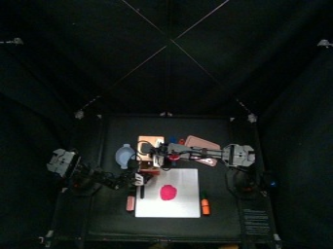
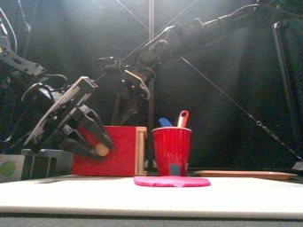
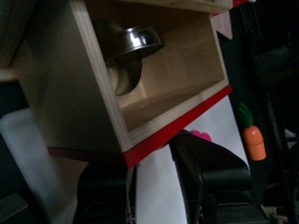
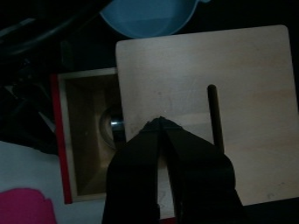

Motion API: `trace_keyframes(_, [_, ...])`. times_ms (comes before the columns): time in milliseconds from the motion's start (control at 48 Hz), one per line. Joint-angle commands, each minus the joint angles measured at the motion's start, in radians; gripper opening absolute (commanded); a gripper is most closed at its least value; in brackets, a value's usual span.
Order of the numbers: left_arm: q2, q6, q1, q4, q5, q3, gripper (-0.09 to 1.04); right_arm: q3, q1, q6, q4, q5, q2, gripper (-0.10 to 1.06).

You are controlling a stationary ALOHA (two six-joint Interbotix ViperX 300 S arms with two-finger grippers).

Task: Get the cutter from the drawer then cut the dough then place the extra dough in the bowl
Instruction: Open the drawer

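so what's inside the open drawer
A round metal cutter sits in the drawer; nothing else shows. The drawer's inner end is under the wooden box top, so that part is hidden.

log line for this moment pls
drawer open; cutter inside; left gripper open at drawer front; right gripper shut above box; dough whole on board

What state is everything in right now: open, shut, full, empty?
Drawer: pulled open.
Cutter: inside drawer, untouched.
Dough: whole, uncut, on board.
Bowl: no dough visible in it.
Red cup: upright, holding two knives.
Left tool: open, at the drawer.
Right tool: shut, over wooden box.
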Motion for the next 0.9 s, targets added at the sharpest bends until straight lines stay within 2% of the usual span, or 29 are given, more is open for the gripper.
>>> trace_keyframes(21, [-0.014, 0.003, -0.026, 0.003, 0.003, -0.017, 0.49, 0.006, -0.003, 0.000, 0.002, 0.009, 0.005, 0.02])
trace_keyframes(896, [-0.011, 0.005, -0.067, -0.005, 0.018, -0.029, 0.50, 0.005, -0.003, 0.000, 0.002, 0.009, 0.005, 0.02])
